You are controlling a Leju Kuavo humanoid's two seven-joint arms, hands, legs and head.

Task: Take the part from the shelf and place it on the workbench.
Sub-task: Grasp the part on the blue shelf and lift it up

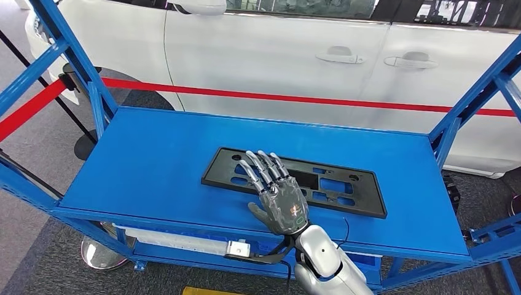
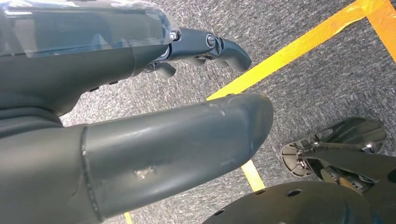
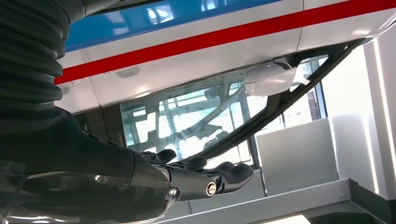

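Right hand (image 1: 281, 198) reaches in over the near edge of the blue shelf (image 1: 153, 166), palm down, fingers spread flat and holding nothing; fingertips lie over the far-left part of the black part (image 1: 332, 187). Contact not certain. Part lies flat on the shelf top, right of centre, long side along the near edge. Behind the shelf: white car (image 1: 307, 55) behind a red barrier belt. Left hand (image 2: 140, 140) hangs above grey carpet (image 2: 327, 79) with yellow tape (image 2: 299, 46), fingers held open, empty.
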